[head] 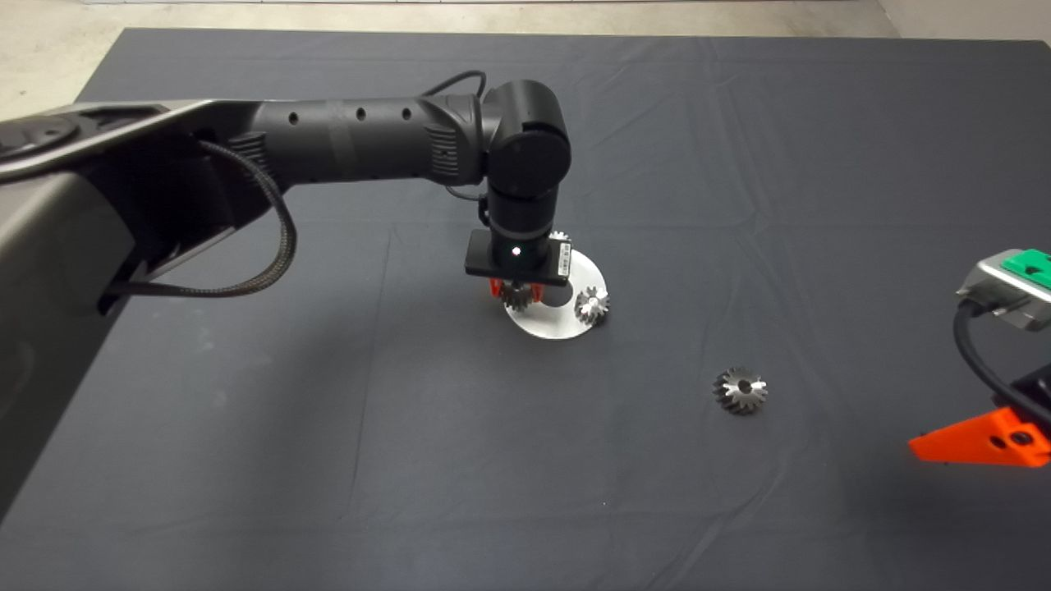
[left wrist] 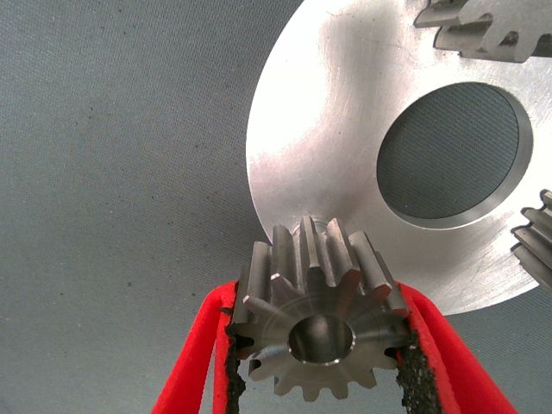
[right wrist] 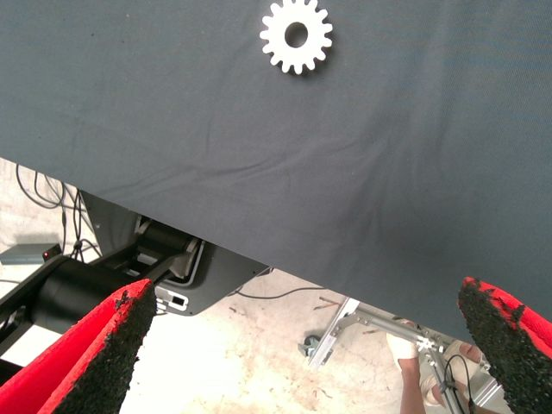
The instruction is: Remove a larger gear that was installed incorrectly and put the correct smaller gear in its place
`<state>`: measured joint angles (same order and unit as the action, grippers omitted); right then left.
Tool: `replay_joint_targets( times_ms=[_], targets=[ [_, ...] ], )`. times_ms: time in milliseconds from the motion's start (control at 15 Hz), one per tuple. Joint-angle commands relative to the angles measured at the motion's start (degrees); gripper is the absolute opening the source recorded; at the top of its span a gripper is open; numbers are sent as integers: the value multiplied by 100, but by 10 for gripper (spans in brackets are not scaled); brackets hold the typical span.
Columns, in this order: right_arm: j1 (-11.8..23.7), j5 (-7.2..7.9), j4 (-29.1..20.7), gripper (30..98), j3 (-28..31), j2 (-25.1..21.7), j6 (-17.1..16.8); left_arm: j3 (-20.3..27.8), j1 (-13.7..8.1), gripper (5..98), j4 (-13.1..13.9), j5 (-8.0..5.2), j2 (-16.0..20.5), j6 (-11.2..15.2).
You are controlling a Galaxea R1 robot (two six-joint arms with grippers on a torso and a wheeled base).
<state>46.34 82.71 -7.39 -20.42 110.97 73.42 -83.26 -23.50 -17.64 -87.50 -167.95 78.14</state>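
Head view: left arm is reaching in from the mat's (head: pixel 246 460) left edge toward its middle, and the left gripper (head: pixel 517 289) is pointing straight down over the near-left rim of a round silver plate (head: pixel 548 327) with a large round hole in it. Between the red fingers a gear is showing, the smaller gear (head: pixel 517 295), sitting at the plate's edge.

Left wrist view: left gripper (left wrist: pixel 321 345) is clamping the smaller gear (left wrist: pixel 315 323), one black pad (left wrist: pixel 412 366) pressing on each side of the toothed rim. Gear is bright steel with straight teeth and a round centre hole. It is overlapping the plate (left wrist: pixel 336 155) rim; whether it is resting on the plate or hanging just above it, cannot tell. Parts of two other small silver gears are peeking in on the plate's far side, one (left wrist: pixel 483 30) and another (left wrist: pixel 539 246).

Head view again: a second small silver gear (head: pixel 591 305) is sitting on the plate's right rim. The larger gear (head: pixel 740 390), dark with flaring teeth, is lying on bare mat well apart from the plate, toward the near-right.

Right gripper (head: pixel 981 439) is waiting at the mat's right edge. Right wrist view: its fingers (right wrist: pixel 112 341) are spread wide, holding nothing; the larger gear (right wrist: pixel 297 34) is showing on the mat beyond them.
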Motion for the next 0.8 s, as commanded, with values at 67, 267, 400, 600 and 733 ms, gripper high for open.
replay_joint_targets(
  times_ms=[67, 267, 400, 600, 733],
  targets=[
    [88, 8, -175, 924, 22, 9, 40, 40, -30, 337, -189, -65, -24, -18],
    [95, 8, -175, 924, 22, 9, 40, 75, 12, 336, -280, -83, -15, -18],
    [91, 8, -175, 924, 22, 9, 40, 137, 12, 336, -275, -83, 3, -13],
    [86, 8, -175, 924, 22, 0, 40, 259, 12, 337, -368, -83, 35, -18],
    [86, 8, -175, 924, 22, 0, 40, 304, 12, 337, -414, -91, 29, -18]
  ],
)
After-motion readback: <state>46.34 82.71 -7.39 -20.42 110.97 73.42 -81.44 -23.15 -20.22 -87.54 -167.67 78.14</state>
